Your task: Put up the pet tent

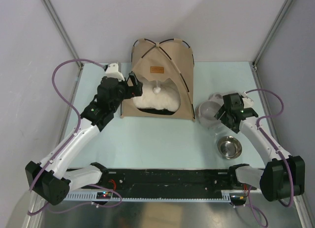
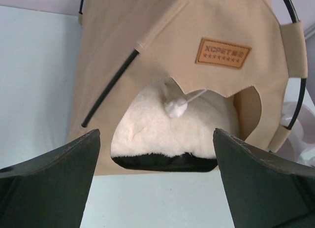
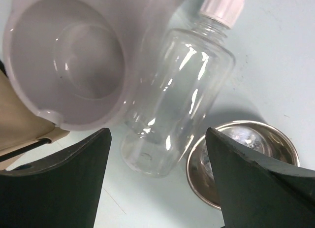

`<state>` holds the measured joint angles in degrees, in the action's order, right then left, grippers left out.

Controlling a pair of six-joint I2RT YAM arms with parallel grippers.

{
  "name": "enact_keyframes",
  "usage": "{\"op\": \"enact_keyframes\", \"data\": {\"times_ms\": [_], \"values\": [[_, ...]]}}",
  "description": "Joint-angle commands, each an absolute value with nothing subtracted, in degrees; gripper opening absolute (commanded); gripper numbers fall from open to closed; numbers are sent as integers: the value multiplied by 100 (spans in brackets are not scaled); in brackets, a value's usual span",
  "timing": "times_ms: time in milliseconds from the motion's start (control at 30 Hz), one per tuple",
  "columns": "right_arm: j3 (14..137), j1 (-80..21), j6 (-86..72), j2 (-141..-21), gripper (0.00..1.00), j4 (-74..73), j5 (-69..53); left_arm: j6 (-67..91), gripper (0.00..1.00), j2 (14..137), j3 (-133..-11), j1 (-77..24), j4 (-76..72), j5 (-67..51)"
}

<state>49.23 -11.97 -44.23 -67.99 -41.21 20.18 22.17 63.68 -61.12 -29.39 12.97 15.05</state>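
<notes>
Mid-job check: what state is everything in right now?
Tent: standing, poles in.
Cushion: inside tent.
Pompom: hanging in doorway.
Bottle: lying down, capped.
White bowl: upright, empty.
Steel bowl: upright.
Left gripper: jaws open, empty.
Right gripper: jaws open, empty.

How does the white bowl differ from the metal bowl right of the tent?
The white bowl is matte and pale; the metal bowl is shiny. The white bowl looks deeper than the metal bowl. The white bowl sits right beside the tent; the metal bowl stands apart from it. Both are round, open side up.
</notes>
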Motion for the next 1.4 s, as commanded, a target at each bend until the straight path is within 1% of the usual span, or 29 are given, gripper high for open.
{"op": "enact_keyframes", "data": {"times_ms": [0, 100, 333, 467, 633, 833, 900, 967, 1000, 1033, 1100, 1367], "values": [[4673, -951, -4757, -6468, 83, -4309, 1876, 2453, 100, 6213, -6032, -2764, 923, 1278], [4523, -756, -4776, -6473, 83, -4148, 1629, 2372, 100, 6239, -6022, -2753, 848, 1073], [4457, -424, -4692, -6930, 83, -3758, 1321, 2246, 100, 6264, -6023, -2751, 747, 650], [4394, -274, -4558, -7222, 79, -3396, 1143, 2073, 100, 6178, -5916, -2756, 521, 7], [4386, -134, -4400, -7716, 77, -3012, 808, 1907, 100, 6109, -5824, -2770, 265, -917], [4386, -123, -4346, -7995, 78, -2862, 674, 1629, 100, 6032, -5816, -3041, 174, -1118], [4386, -114, -4321, -8043, 77, -2796, 626, 1605, 100, 6061, -5840, -3124, 167, -1114], [4386, -114, -4297, -8071, 70, -2747, 534, 1623, 100, 6101, -5863, -3172, 158, -1138], [4386, -114, -4297, -8065, 64, -2740, 482, 1638, 100, 6127, -5880, -3185, 158, -1153], [4386, -123, -4293, -8014, 59, -2724, 421, 1658, 100, 6148, -5902, -3201, 158, -1161], [4386, -187, -4284, -7811, 55, -2727, 382, 1689, 100, 6180, -5943, -3222, 158, -1154], [4471, -602, -4281, -6522, 54, -3033, -18, 1902, 100, 6387, -6274, -3251, 179, -957]]}}
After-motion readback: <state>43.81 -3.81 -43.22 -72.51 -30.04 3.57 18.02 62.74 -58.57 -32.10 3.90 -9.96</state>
